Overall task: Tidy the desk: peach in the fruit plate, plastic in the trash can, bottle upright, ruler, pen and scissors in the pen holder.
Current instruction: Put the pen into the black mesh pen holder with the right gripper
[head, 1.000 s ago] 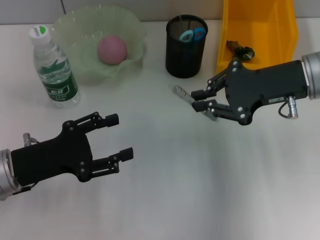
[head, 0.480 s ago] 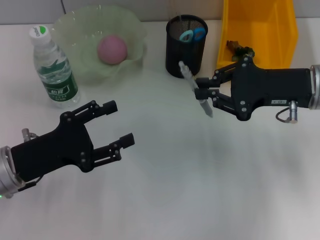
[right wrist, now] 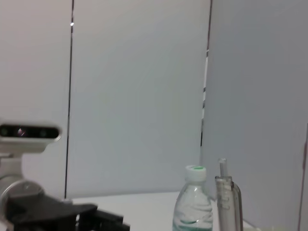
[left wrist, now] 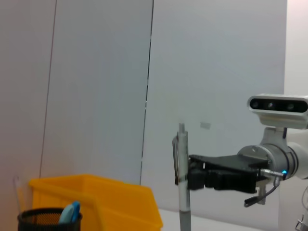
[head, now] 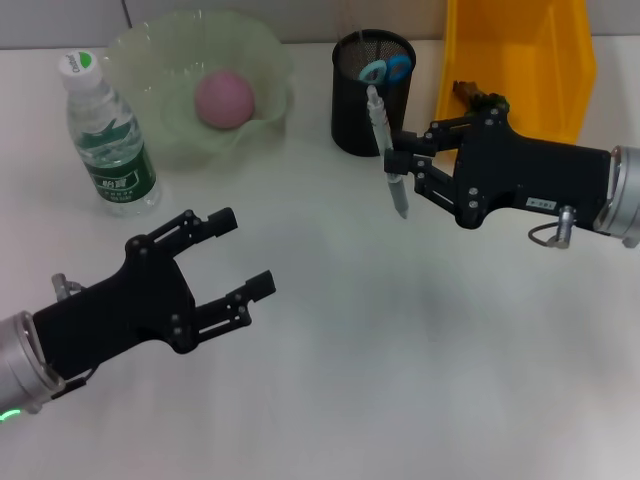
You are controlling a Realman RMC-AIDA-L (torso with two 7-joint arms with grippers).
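My right gripper is shut on a grey pen, held nearly upright in the air just in front of the black mesh pen holder. Blue scissors handles stick out of the holder. The left wrist view shows the pen upright in the right gripper, and the right wrist view shows the pen's top. A pink peach lies in the green fruit plate. The bottle stands upright at the left. My left gripper hovers open over the near left table. No ruler shows.
A yellow bin at the back right holds a dark scrap. The holder's rim is close to the pen tip. The white table stretches out in front and between the arms.
The right gripper has swung the pen from lying slanted to nearly upright and carried it up toward the pen holder. The left gripper has drifted slightly forward and right, still open.
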